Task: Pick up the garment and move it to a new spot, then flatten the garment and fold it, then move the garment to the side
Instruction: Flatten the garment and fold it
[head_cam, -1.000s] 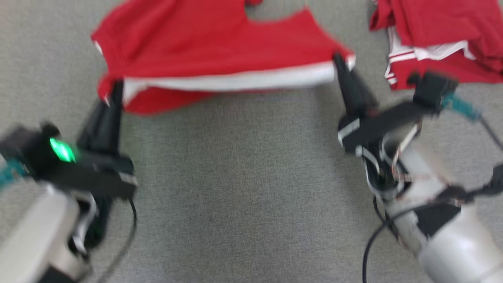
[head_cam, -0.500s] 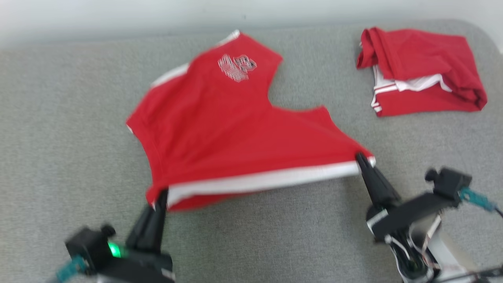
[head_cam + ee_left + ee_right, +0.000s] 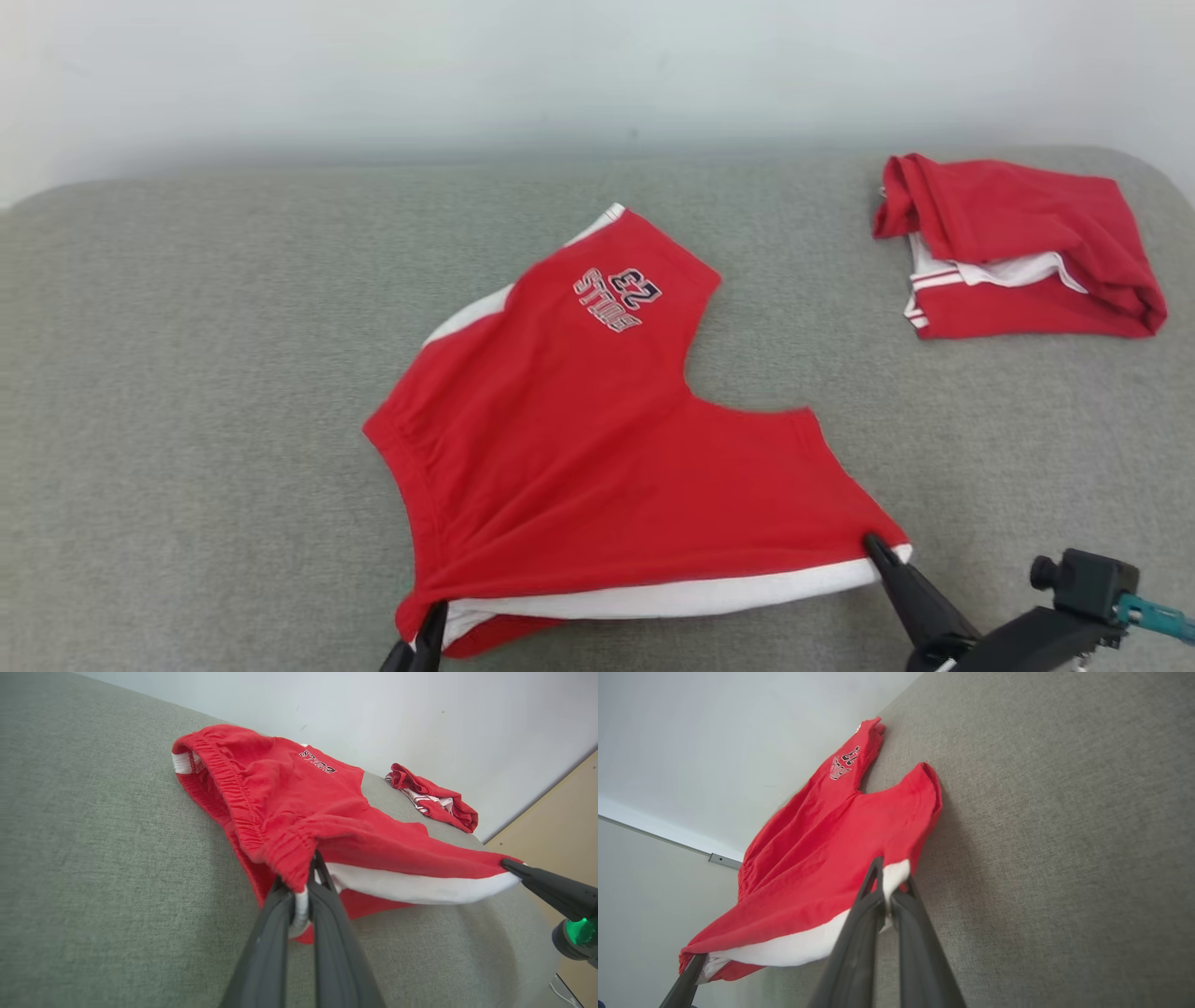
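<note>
Two claws are closed on one pair of red shorts [image 3: 579, 439], the left claw [image 3: 314, 868] and the right claw [image 3: 889, 882] each pinching one end of its white-striped edge near the front edge of the grey cushion [image 3: 187, 373], while one folded red garment [image 3: 1018, 243] lies at the far right corner.

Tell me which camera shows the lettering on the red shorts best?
The head view: the lettering on the red shorts lies open to it, large and sharp. Both wrist views show it small, distant and slanted.
</note>
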Robot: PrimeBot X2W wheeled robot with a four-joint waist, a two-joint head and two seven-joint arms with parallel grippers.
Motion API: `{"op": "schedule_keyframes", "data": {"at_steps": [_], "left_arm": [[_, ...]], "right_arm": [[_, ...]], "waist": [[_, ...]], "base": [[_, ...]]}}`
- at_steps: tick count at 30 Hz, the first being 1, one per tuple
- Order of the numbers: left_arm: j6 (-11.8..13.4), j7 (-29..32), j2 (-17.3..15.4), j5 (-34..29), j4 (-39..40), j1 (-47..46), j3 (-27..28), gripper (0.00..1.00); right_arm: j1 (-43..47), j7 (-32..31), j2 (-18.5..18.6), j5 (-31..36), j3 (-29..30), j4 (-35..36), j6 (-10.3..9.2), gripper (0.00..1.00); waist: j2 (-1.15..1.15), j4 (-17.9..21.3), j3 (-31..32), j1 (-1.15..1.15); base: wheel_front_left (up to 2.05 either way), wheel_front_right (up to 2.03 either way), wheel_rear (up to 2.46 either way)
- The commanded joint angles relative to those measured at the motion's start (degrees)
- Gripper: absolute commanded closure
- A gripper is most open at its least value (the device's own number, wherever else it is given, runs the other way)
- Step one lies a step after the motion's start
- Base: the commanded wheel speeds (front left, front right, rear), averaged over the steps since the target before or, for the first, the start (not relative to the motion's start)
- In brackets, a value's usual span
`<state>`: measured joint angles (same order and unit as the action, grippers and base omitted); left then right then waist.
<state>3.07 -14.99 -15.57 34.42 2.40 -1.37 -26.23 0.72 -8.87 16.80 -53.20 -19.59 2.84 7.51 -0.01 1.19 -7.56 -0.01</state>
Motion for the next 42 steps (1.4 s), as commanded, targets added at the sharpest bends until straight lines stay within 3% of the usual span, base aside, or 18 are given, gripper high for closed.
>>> {"op": "schedule_keyframes", "data": {"at_steps": [1,9,18,23,30,42], "left_arm": [[-0.4,-0.3,0.3,-0.6,0.2,1.3,0.1,1.00],[-1.6,-0.3,1.7,-2.0,-0.1,-0.3,1.4,1.00],[-4.0,-0.3,2.5,-4.0,-1.8,-7.9,5.4,1.00],[-5.3,-0.3,3.4,-3.3,-5.6,-14.7,7.2,1.00],[-7.7,-0.3,5.8,-3.9,-13.8,-25.3,9.9,1.00],[-10.0,-0.3,9.6,-5.3,-24.2,-34.3,12.6,1.00]], "right_arm": [[1.7,-1.4,-0.9,1.2,2.1,1.9,-0.05,1.00],[-0.7,-4.3,-5.4,6.5,7.4,6.3,-0.05,1.00],[-15.2,-4.7,-7.4,11.9,7.8,2.8,-0.05,1.00],[-26.5,-3.9,-8.3,13.8,5.4,-5.5,-0.05,1.00],[-44.9,-0.8,-9.3,16.4,1.0,-24.7,-0.04,1.00],[-61.9,5.3,-10.8,16.5,-4.5,-48.3,-0.04,1.00]], "waist": [[0.01,-1.3,0.8,0.01],[0.01,-1.7,0.5,0.01],[0.01,-2.2,-1.5,0.01],[0.01,-2.6,-3.6,0.01],[0.01,-4.3,-7.7,0.01],[0.01,-7.0,-12.5,0.01]], "base": [[0.00,0.00,0.00],[0.00,0.00,0.00],[0.00,0.00,0.00],[0.00,0.00,0.00],[0.00,0.00,0.00],[0.00,0.00,0.00]]}}
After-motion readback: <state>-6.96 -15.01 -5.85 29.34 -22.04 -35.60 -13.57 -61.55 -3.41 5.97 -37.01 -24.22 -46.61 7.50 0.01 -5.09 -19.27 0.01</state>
